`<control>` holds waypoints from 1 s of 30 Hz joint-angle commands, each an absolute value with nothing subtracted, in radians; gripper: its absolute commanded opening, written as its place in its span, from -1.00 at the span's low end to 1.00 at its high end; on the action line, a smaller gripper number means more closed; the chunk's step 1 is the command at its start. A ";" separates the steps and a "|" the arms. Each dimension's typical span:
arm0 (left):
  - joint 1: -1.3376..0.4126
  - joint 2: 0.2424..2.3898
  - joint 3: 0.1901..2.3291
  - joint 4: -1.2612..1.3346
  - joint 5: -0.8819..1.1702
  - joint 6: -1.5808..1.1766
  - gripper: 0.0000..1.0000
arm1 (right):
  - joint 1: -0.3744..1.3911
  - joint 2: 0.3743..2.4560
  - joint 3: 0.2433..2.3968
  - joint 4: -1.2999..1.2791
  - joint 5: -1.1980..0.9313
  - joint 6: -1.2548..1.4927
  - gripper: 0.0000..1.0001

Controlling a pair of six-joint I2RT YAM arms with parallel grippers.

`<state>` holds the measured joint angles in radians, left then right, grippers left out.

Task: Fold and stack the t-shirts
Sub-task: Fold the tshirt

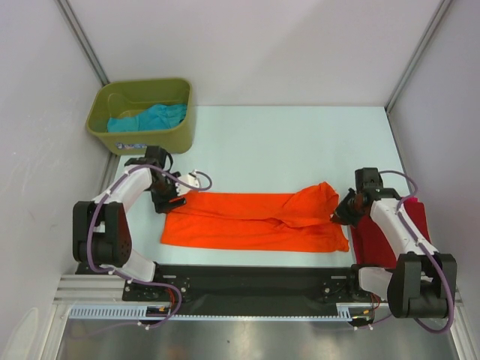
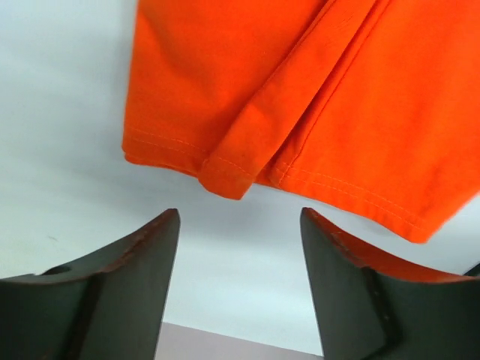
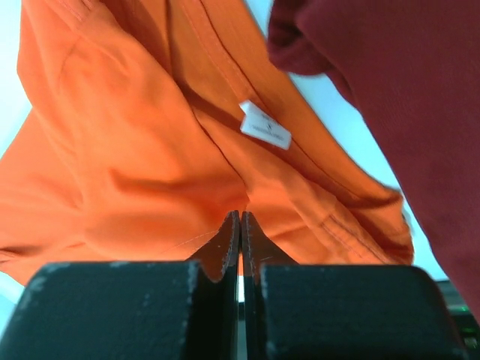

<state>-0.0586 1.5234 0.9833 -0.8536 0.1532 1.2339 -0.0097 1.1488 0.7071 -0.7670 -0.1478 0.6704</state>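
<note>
Orange t-shirt (image 1: 255, 221) is lying spread across the lower middle of the bench (image 1: 285, 142). Right fingers (image 3: 221, 255) are pinching its collar end, beside the dark red t-shirt (image 1: 369, 246) at lower right. Left fingers (image 2: 142, 270) are gaping apart, just short of its hem.

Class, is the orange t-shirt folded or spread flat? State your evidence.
Partly folded: the orange t-shirt lies as a long band with layers overlapping at its hem.
</note>
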 commanded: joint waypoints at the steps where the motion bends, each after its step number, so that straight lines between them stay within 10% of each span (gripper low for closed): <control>1: -0.064 1.502 1.109 -0.946 0.317 1.211 0.48 | -0.003 1.176 0.730 -0.680 -0.137 0.683 -1.00; 30: -1.012 1.779 1.270 -0.189 0.368 0.856 0.00 | -0.067 1.509 0.753 -0.219 -0.244 0.745 -1.00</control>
<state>-1.0065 1.7706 1.2602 -0.3218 0.3439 0.8013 -0.0631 1.5185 0.7296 -0.2905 -0.2203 0.7177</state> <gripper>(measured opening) 0.512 0.011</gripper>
